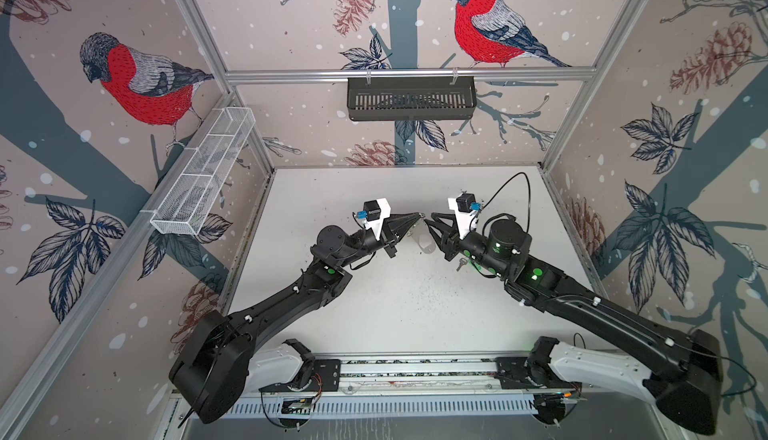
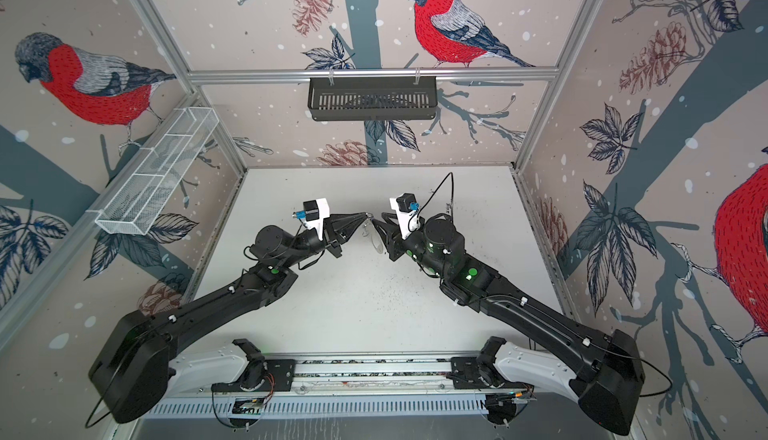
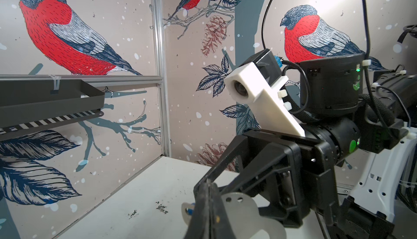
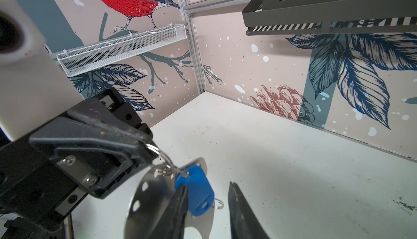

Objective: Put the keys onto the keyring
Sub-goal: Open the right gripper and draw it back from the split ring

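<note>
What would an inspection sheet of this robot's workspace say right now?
Surface: white table, dark specks.
Job's things: keyring and blue tag hang in the air; a key lies on the table under the right arm.
Clutter: nothing seen.
Grippers: left gripper shut on the keyring's small ring; right gripper open beside the blue tag.
Cables: black cable loops above the right arm.
Surroundings: bird wallpaper; mesh basket, black shelf on walls.

**Four views, two heights**

Both top views are looking down from high above on the whole table (image 1: 395, 313). The wrist cameras are facing the back wall (image 4: 248, 68) from low and close, both showing the black shelf (image 3: 45, 100).
</note>
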{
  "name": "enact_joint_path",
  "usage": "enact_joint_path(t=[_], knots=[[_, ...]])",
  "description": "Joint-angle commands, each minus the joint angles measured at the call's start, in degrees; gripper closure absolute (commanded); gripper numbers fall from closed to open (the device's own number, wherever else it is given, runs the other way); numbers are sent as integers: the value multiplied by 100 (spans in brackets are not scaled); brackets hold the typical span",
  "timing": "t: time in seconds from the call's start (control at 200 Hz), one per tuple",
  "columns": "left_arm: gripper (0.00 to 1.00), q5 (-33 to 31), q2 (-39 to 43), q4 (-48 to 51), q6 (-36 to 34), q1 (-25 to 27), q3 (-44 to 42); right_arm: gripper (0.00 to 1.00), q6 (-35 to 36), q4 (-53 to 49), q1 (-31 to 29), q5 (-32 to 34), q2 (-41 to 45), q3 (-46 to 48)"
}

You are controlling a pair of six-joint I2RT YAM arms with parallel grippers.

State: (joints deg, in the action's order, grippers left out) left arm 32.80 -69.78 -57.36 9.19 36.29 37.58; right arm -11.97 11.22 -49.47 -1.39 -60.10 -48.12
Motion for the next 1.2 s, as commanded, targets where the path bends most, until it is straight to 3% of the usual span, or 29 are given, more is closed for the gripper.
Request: enact_joint_path(t=[0.0, 0.5, 1.196], knots=[[100, 40, -51, -467, 127, 26, 47, 67, 70, 256, -111, 123, -43, -51], [100, -72, -237, -635, 170, 130, 30, 71, 445, 348, -938, 869, -227, -61], [100, -69, -128, -667, 173, 132, -69, 72, 463, -95, -809, 1821, 407, 127]])
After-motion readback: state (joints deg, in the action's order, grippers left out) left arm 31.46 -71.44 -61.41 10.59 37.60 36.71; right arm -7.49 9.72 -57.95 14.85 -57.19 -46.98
